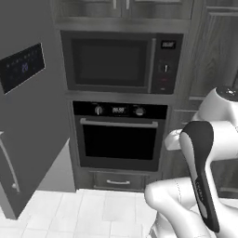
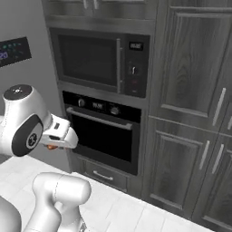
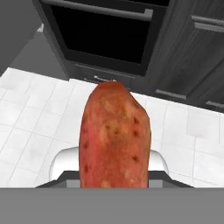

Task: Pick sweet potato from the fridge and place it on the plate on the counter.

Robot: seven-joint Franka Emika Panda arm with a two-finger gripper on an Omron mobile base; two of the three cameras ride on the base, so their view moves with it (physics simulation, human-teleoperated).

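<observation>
Jaws clamped on the sweet potato (image 3: pixel 114 140), which sticks out lengthwise ahead of them, carried clear of the floor (image 3: pixel 39 113). Oven (image 3: pixel 103 33) sits beyond the jaws; likely mid-transit toward the plate.

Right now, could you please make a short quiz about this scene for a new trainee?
1. True or false: the gripper holds the sweet potato.
2. Which appliance sits directly above the oven?
A. a toaster
B. the microwave
C. a dishwasher
3. Fill in: in the hand view, the sweet potato hangs over the white tiled ____.

Key: 1 true; 2 B; 3 floor.
</observation>
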